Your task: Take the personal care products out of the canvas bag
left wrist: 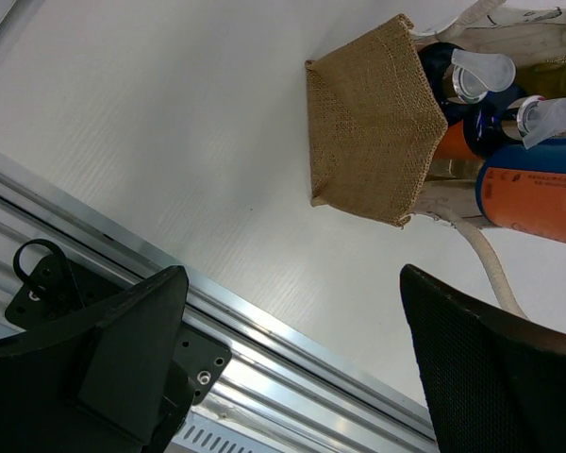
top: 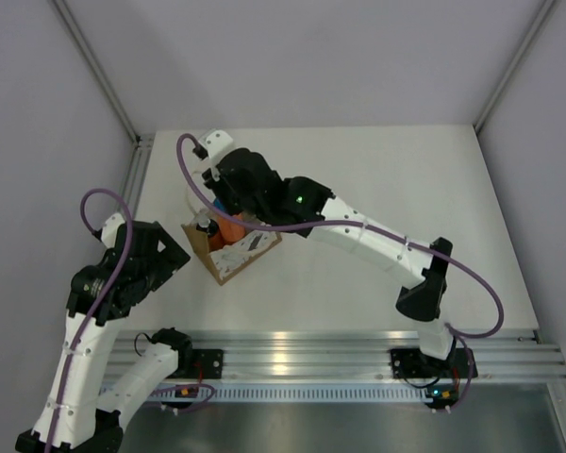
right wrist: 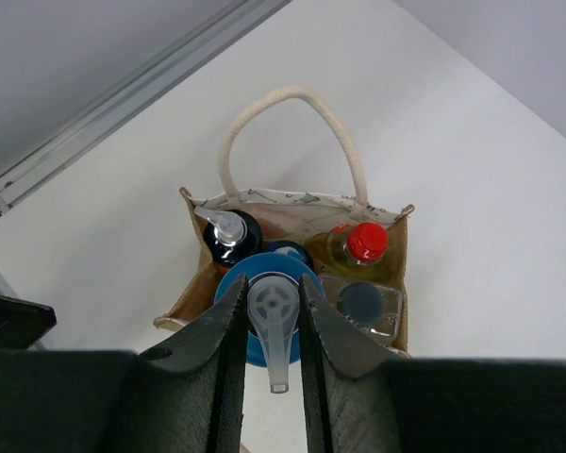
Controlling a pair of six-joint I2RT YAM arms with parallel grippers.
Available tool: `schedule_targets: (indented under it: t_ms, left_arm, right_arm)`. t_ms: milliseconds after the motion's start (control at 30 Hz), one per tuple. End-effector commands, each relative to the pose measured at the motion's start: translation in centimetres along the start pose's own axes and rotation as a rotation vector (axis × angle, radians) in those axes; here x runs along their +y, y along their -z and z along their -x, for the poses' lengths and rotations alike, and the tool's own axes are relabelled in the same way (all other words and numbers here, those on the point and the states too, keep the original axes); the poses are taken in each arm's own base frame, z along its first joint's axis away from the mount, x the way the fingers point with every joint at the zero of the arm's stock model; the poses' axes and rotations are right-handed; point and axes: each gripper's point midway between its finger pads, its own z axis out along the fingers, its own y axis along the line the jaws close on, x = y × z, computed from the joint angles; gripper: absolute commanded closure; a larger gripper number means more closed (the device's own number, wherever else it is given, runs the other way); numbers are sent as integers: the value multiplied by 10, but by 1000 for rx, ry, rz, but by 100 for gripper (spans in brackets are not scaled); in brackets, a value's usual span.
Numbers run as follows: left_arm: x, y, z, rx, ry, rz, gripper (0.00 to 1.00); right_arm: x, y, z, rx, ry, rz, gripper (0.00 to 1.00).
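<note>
From above, the right gripper point(top: 223, 202) hangs at the canvas bag's point(top: 238, 257) 12 o'clock and the left gripper point(top: 174, 252) at its 9 o'clock. Left wrist: jaws wide apart, empty, bag point(left wrist: 368, 142) at 1 o'clock. Right wrist: jaws pinched on a blue-capped bottle point(right wrist: 273, 316) over the bag point(right wrist: 292, 200).

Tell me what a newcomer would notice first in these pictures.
The right arm's fingers pinch the clear pump of a blue-capped orange bottle just over the canvas bag, left of centre on the table. Inside the bag a red-capped yellow bottle stands out; the left arm's fingers gape open beside the bag, holding nothing.
</note>
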Motion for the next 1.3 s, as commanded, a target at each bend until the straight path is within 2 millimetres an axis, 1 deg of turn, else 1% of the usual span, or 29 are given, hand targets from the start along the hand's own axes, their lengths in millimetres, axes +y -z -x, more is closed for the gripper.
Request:
schedule_targets:
  t_ms: [0,100,167,333,400,433,467,500,567,600,633,667,700,733,800,833,867,900,933,1000,1033,1067,1100,1133,1200,1233,1267]
  left_arm:
    - [13,0,-7,20,-17,52,2]
    - [12,-2,-8,24,-16,49,2]
    - [11,-2,-8,23,-12,48,2]
    - [11,-4,-9,28,-10,46,2]
    - [10,-5,-10,28,-9,44,2]
    - [10,-5,-10,29,-8,44,2]
    - [10,-6,-10,29,-6,44,2]
    - [10,-6,-10,29,-6,44,2]
    - [9,-5,-10,30,-6,39,2]
    - [9,-6,-10,30,-5,39,2]
    - [9,-6,-10,30,-5,39,2]
    - [9,-6,-10,31,-5,41,2]
    - [8,-6,-10,31,-6,38,2]
    - [8,-6,-11,33,-7,39,2]
    - [8,-6,-11,34,-7,38,2]
    - [9,-7,-12,35,-7,39,2]
    - [9,-6,-12,36,-8,37,2]
    - [8,-6,-12,37,-8,36,2]
    - [9,-6,-12,38,-9,37,2]
    - [9,-7,-13,40,-9,37,2]
    - [8,-6,-13,40,-10,35,2]
    - [8,-6,-13,42,-10,34,2]
    - [8,-6,-13,40,-8,30,2]
    - [7,-6,-13,41,-10,29,2]
    - [7,-6,-13,44,-15,29,2]
    - [7,-5,-13,43,-14,28,2]
    - [7,-5,-12,42,-15,27,2]
  right_arm:
    - [-19,69,96,-272,-67,-16,100]
    - [-24,79,102,-289,-63,-27,100]
    - [-26,82,104,-293,-64,-34,100]
    - [-42,100,114,-325,-76,-72,100]
    - [-54,108,118,-339,-89,-104,100]
    - [-58,107,116,-333,-87,-116,100]
    - [-65,109,115,-332,-89,-132,100]
    - [-73,116,117,-340,-99,-150,100]
    - [-87,115,111,-327,-105,-181,100]
    - [-94,121,112,-333,-109,-193,100]
    - [-106,117,104,-314,-107,-219,100]
    - [-113,117,101,-307,-113,-233,100]
    - [-122,123,101,-311,-121,-244,100]
    - [-135,118,90,-286,-129,-272,100]
    - [-151,123,85,-281,-145,-301,100]
    - [-156,119,75,-256,-145,-314,100]
    - [-170,120,70,-249,-155,-334,100]
    - [-177,124,69,-250,-158,-342,100]
    - [-190,119,57,-224,-155,-374,100]
    - [-203,122,49,-217,-168,-397,100]
    - [-216,116,36,-200,-179,-424,100]
    - [-221,120,35,-211,-191,-426,100]
    - [-225,119,30,-207,-201,-428,100]
    - [-236,114,18,-195,-207,-452,100]
    - [-244,114,10,-196,-223,-451,100]
    - [-252,108,-6,-170,-231,-468,100]
    - [-254,106,-6,-191,-240,-452,100]
